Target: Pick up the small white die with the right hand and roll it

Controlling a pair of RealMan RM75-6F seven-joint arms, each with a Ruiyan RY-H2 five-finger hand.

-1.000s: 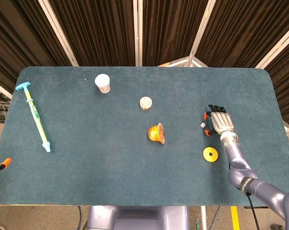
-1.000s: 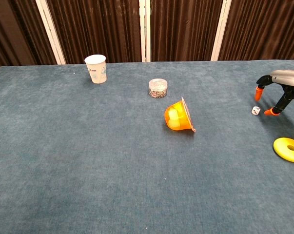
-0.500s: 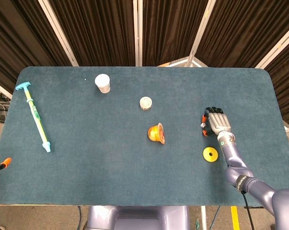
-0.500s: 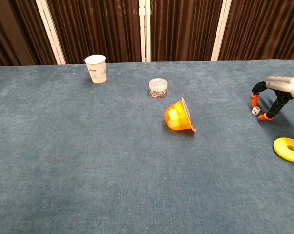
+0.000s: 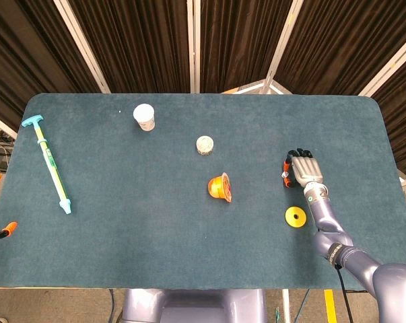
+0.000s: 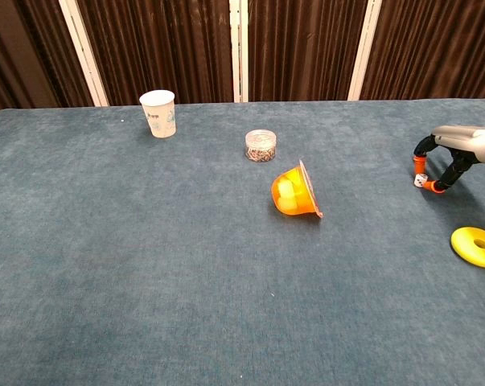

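1. Table [image 5: 189, 249] with dark blue-green cloth fills both views; dark curtains [image 5: 142, 40] with pale uprights stand behind it.
2. Right arm [image 5: 351, 259] comes in from the near right corner in the head view, grey-purple, reaching toward the middle right of the table.
3. Right hand [image 5: 302, 171] sits palm down over the cloth, orange-tipped fingers [image 6: 420, 162] curled downward. In the chest view two fingertips close in on the die from either side and look to be touching it; the die is pinched between them, at or just off the cloth, cannot tell which.
4. Syringe [image 5: 49, 161], long, teal and yellow, lies at the far left of the table, slanted, well apart from everything else.
5. Paper cup [image 6: 158, 112], white with a faint print, stands upright toward the back left.
6. Orange cup [image 6: 294, 193] lies tipped on its side near the table centre, yellowish contents showing inside, lid edge facing right.
7. Yellow disc [image 6: 476, 245] with a centre hole lies flat on the cloth near the right hand, toward the robot, not touching it.
8. Small clear jar [image 6: 260, 145] with speckled contents stands upright behind the orange cup, apart from it.
9. Die [image 6: 419, 182], small, white with dark pips, sits between the right hand's fingertips at the right side of the table, beyond the yellow disc.
10. Left hand's fingertips visible at the far left edge of the head view; not visible in the chest view.
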